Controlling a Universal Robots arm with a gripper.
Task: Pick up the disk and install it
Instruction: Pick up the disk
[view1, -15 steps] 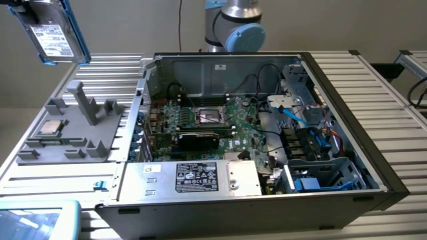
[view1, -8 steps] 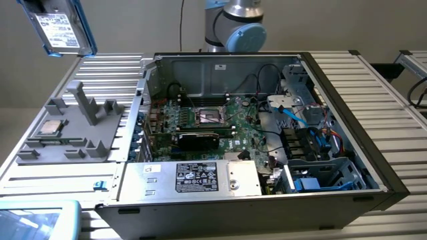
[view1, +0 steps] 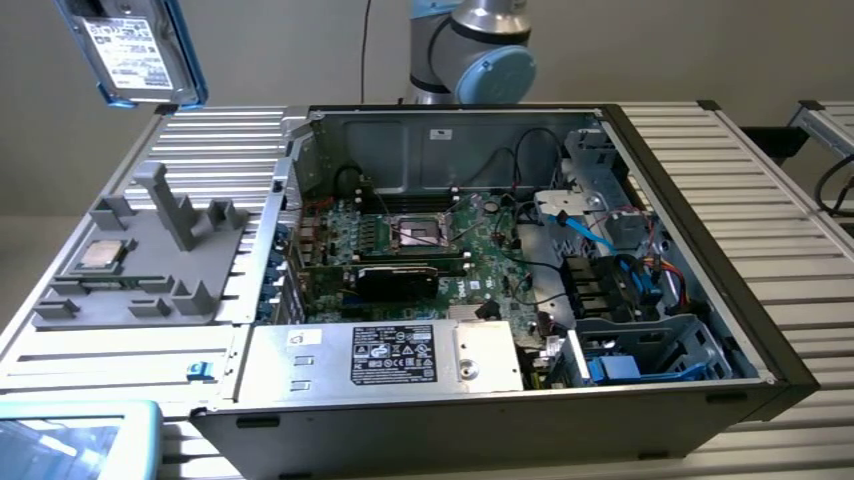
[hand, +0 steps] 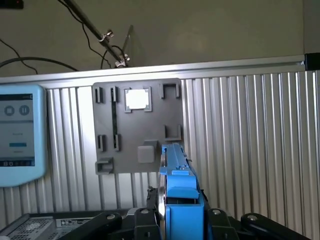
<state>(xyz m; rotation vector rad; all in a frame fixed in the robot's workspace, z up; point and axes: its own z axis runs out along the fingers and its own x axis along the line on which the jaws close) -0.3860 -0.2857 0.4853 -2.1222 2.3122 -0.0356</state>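
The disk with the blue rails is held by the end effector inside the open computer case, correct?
No. The disk is held by the end effector, but not inside the computer case: the exterior view shows it raised in the air outside the case, above the grey holder at that view's left.
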